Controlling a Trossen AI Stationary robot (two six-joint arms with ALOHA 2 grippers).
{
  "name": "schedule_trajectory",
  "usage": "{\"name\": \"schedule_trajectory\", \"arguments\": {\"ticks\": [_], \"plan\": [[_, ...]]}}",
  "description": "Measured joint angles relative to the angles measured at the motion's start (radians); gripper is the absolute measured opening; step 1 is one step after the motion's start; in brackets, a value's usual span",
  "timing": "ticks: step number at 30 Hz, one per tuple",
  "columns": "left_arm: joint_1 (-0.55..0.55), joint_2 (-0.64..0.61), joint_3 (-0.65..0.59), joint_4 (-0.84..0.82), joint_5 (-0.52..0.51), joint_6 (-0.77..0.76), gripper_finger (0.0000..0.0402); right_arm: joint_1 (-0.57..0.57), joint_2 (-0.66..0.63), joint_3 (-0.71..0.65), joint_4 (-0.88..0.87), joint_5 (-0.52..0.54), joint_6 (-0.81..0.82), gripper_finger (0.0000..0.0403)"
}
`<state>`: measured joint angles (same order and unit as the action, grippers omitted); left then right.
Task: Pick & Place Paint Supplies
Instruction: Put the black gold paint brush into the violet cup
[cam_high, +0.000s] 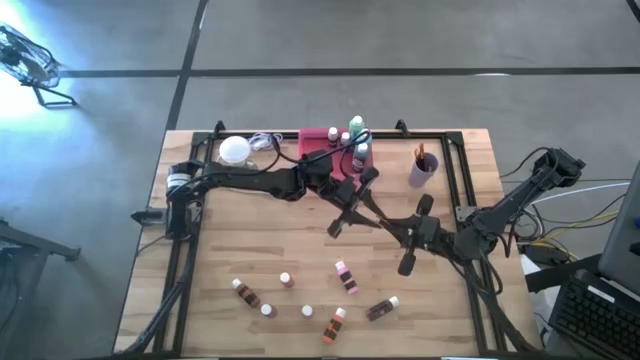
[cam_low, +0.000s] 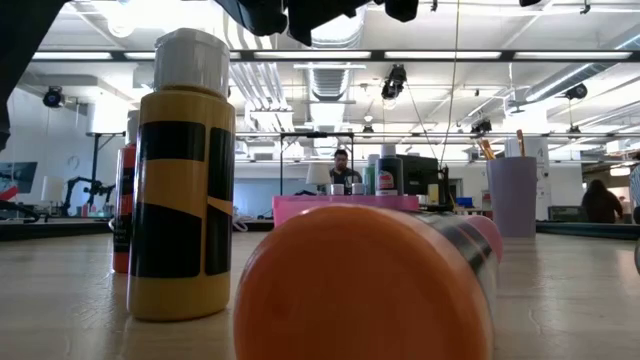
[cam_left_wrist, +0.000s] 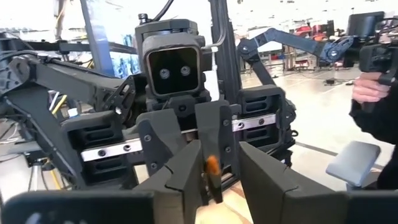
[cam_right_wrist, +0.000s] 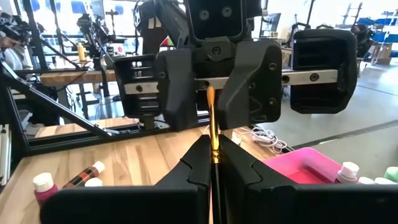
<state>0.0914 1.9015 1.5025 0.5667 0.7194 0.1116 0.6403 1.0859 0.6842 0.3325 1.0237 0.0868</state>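
The paintbrush (cam_right_wrist: 212, 134) is hanging in mid-air just in front of the pink tray (cam_high: 318, 143); we are pinching it in the right gripper (cam_high: 362, 207), its long axis running into the left gripper (cam_high: 345, 190), whose fingers are partly parted around the tip.

Both arms are matte black; the left gripper (cam_right_wrist: 214, 93) has blocky angular fingers (cam_right_wrist: 175, 87), a silver rail with screws, and ribbed side housings.
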Motion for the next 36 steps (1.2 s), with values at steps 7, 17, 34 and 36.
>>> {"name": "schedule_trajectory", "arguments": {"ticks": [7, 17, 34, 36], "plan": [[0.000, 0.000, -0.001, 0.000, -0.038, 0.000, 0.0039, 0.000, 0.000, 0.000, 0.000, 0.000, 0.000, 0.0011], [0.001, 0.000, -0.001, -0.013, -0.054, -0.005, 0.0007, 0.005, 0.000, 0.000, -0.006, 0.000, 0.011, 0.0017], [0.006, -0.004, 0.099, -0.603, -0.163, 0.191, 0.0005, 0.019, -0.041, 0.097, -0.582, -0.112, 0.509, 0.0128], [0.004, -0.004, 0.114, -0.680, -0.255, 0.230, 0.0005, 0.017, -0.039, 0.097, -0.600, -0.137, 0.526, 0.0142]]}}
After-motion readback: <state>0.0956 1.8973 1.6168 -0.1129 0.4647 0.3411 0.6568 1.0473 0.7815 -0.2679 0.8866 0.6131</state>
